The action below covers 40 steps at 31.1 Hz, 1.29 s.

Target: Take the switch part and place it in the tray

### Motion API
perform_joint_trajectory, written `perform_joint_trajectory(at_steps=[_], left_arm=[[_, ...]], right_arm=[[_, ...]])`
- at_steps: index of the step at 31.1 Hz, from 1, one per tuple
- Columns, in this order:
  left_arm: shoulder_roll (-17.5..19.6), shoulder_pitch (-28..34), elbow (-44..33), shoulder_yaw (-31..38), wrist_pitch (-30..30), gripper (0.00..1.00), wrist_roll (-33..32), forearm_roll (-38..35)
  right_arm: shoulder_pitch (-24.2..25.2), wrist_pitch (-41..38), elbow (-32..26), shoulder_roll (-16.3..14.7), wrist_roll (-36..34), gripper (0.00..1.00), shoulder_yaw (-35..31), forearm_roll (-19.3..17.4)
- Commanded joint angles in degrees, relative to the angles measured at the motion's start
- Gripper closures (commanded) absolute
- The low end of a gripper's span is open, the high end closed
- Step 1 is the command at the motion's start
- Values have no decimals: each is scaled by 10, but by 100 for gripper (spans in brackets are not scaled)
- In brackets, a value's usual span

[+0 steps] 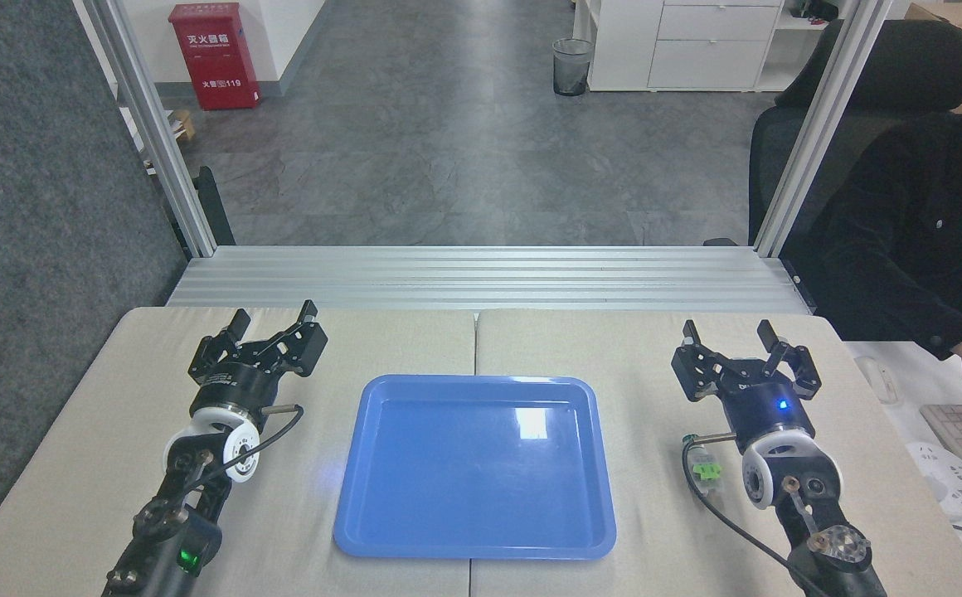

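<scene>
- One switch part (706, 472) lies on the table just right of the tray (381, 506), tucked beside the right arm's wrist and not held.
- One blue tray, nothing in it.
- Right gripper (731, 337) hovers beyond the part, fingers spread; left gripper (274, 317), left of the tray, also spread.
- Picking hasn't begun, I'd say; the right gripper must pull back and come down over the part.

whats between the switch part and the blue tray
Just a black cable: in the head view, only it and bare beige table lie between the switch part and the tray's right rim. The cable loops around the part, close to the right arm.
</scene>
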Motion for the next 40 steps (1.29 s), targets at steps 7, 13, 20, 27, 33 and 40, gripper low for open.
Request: perform_joint_trajectory(at_steps=[7,13,20,27,33,40], left_arm=[[0,0,0,0,0,0,0,0],[0,0,0,0,0,0,0,0],[0,0,0,0,0,0,0,0],[0,0,0,0,0,0,0,0],[0,0,0,0,0,0,0,0],[0,0,0,0,0,0,0,0]], right_arm=[[-1,0,-1,-1,0,1,0,0],[-1,0,-1,0,0,1,0,0],[-1,0,-1,0,0,1,0,0],[-1,0,-1,0,0,1,0,-1],[-1,0,-1,-1,0,1,0,-1],[-1,0,-1,-2,0,1,0,-1]])
